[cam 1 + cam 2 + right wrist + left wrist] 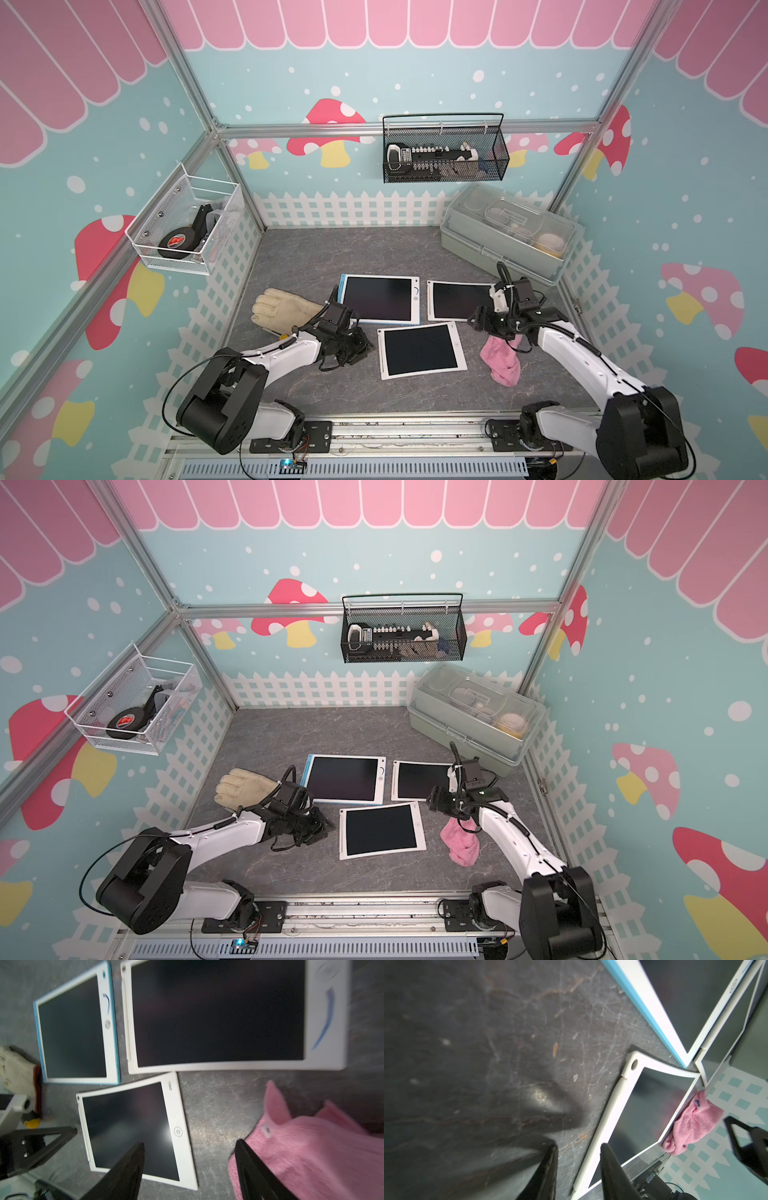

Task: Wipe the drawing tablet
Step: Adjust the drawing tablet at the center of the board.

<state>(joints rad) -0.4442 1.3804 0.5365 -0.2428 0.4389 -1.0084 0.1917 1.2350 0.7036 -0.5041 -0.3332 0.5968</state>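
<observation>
While right gripper (pixel 190 1142) hangs with jaws apart and empty, your pink cloth (pixel 311 1147) lies loose on table (pixel 316 257), right beside one finger. Left gripper (pixel 579 1145) jaws also parted, nothing between. Small white tablet (pixel 419 350) flat between both grippers. Blue-edged tablet (pixel 379 299) and third tablet (pixel 457 300) just past fingertips.

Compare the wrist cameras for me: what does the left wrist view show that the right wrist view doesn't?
Only the left wrist view shows the fence-print wall behind the cloth. Only the right wrist view shows the glove. Both show the pink cloth, the white tablet beside it, and the blue-edged tablet.
</observation>
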